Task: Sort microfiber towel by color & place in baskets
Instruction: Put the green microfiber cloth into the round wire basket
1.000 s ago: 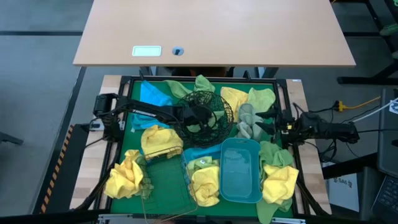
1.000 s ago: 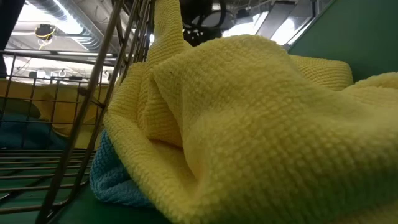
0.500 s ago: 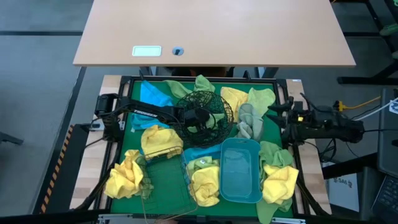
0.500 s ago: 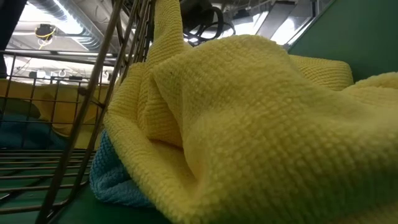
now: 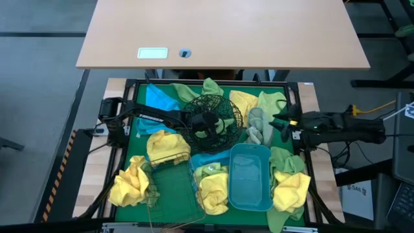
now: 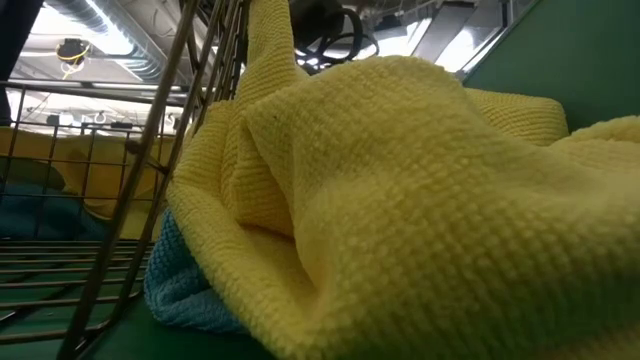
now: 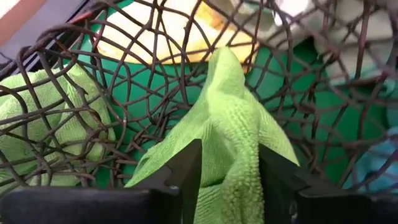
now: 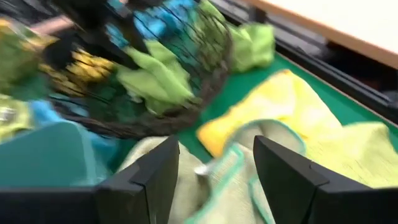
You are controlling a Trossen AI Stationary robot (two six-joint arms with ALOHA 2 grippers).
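Since earlier frame: right gripper (image 5: 279, 122) swung back toward centre-right, jaws spread, empty, over grey towel (image 5: 259, 127). Left gripper (image 5: 208, 122) in mesh bowl (image 5: 228, 108), jaws parting around green towel (image 7: 233, 134). Towels soft, light, limp: best pinched at raised fold.

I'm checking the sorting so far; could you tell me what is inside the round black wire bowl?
A light green towel lies in the black wire bowl, between the left gripper's open fingers. The arm hides the bowl's floor from above, so anything else there cannot be seen.

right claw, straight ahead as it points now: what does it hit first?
Likely the grey towel lying between the open right claw fingers, ahead of the yellow towel; depth is unclear.
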